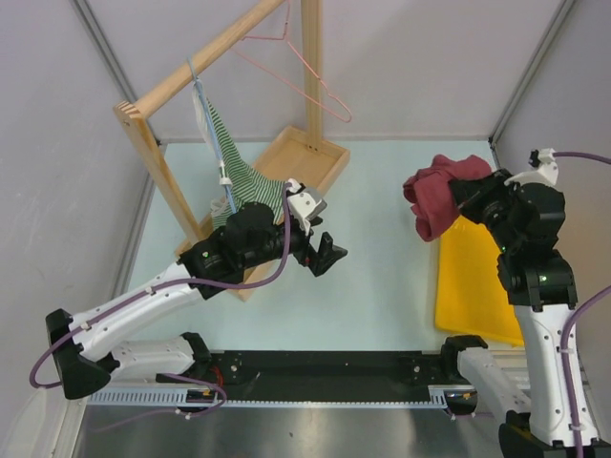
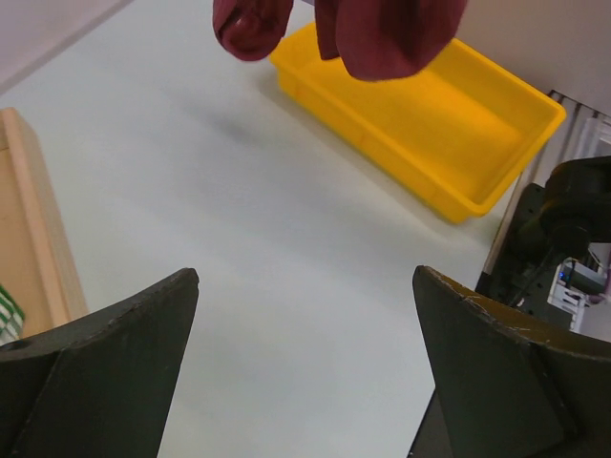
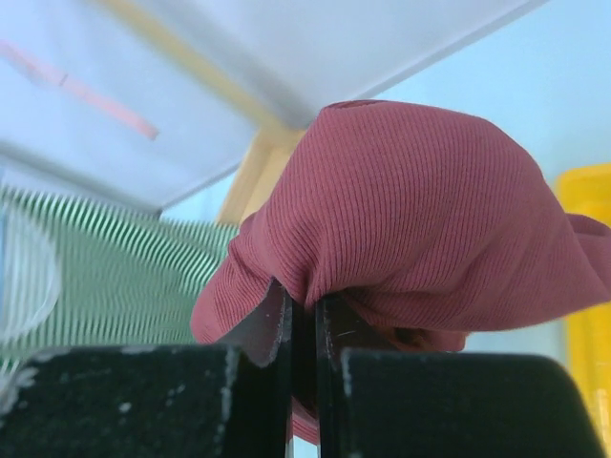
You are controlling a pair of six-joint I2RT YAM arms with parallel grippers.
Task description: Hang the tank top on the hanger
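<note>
Above the pale worktop [image 1: 382, 286], right of frame, right jaws clamp a fold of the limp, light tank top [image 1: 434, 196], likely best retaken at a strap; left jaws gape empty.

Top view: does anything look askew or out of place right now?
Only the dark red cloth tank top: it hangs wadded from the shut right fingers, in the air by the yellow plastic tray, no neck opening showing. Nothing looks spilled or damaged.
</note>
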